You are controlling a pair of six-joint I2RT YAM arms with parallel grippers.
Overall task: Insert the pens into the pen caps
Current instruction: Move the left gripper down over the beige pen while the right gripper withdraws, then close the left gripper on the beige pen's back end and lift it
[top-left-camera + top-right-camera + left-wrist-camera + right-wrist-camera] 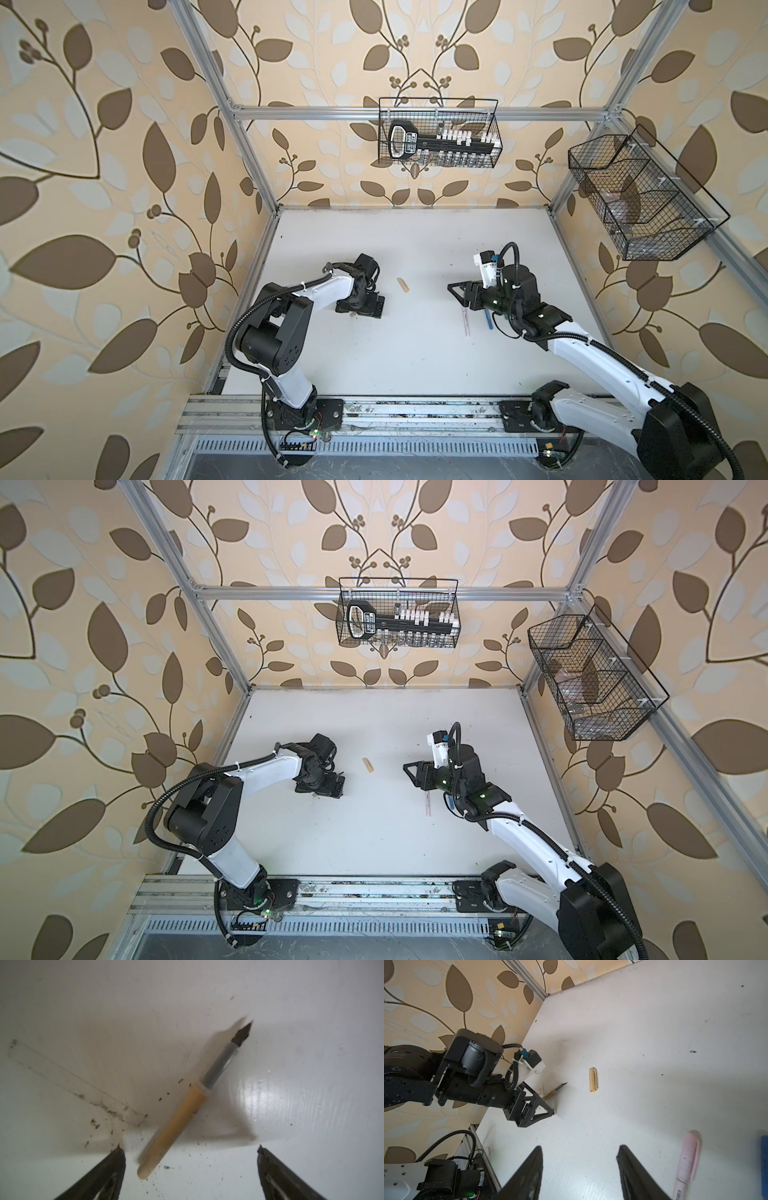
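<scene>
We are at pickup: the wide-open left end effector [189,1147] frames the tan pen [180,1122]; next we close squarely. Right end effector [579,1147] part-open, empty.

White-shelled arms [330,286] — black joints [270,340], ribbed black cables [231,332].

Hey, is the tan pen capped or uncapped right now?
Uncapped. The tan pen lies flat with its dark nib bare, and the tan cap lies apart from it.

Wire basket [384,120] on back rail [311,111] holds black-handled tool [440,143], perhaps socket set; second basket [598,158] at right; white table [395,353] below.
</scene>
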